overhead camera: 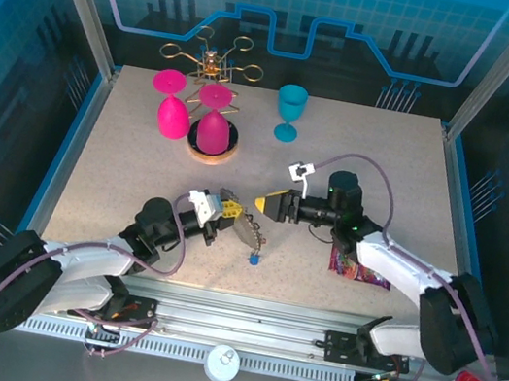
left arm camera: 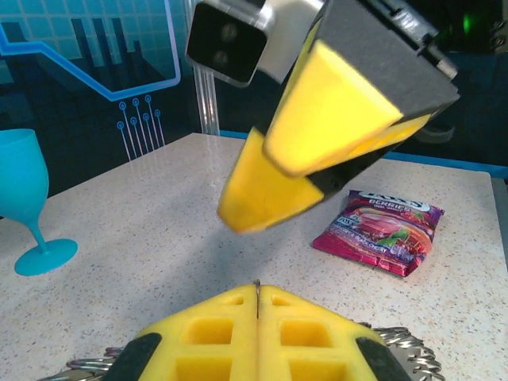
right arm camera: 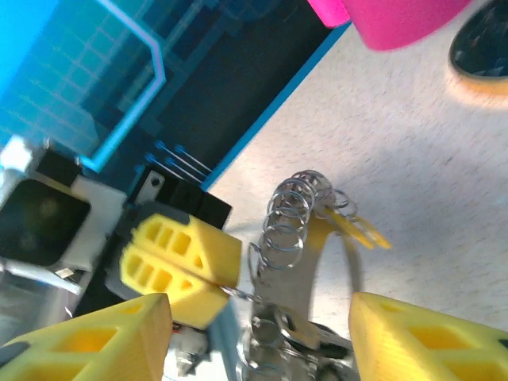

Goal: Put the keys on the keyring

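My left gripper (overhead camera: 228, 211) is shut on the thin wire of the keyring (overhead camera: 249, 232), which hangs just above the table. In the left wrist view the wire (left arm camera: 256, 290) is pinched between my left gripper's yellow pads (left arm camera: 214, 333). Small silvery rings (right arm camera: 291, 216) and a yellow key (right arm camera: 359, 228) hang on the keyring. My right gripper (overhead camera: 263, 204) stands open right beside the keyring, with the silvery rings between its spread fingers (right arm camera: 87, 341) and nothing gripped. A blue key (overhead camera: 252, 259) hangs from the keyring below the two grippers.
A purple snack packet (overhead camera: 360, 267) lies under the right arm. At the back stand a blue goblet (overhead camera: 290, 111), two pink goblets (overhead camera: 173, 115), a wooden base (overhead camera: 212, 147) and a gold wire rack (overhead camera: 212, 63).
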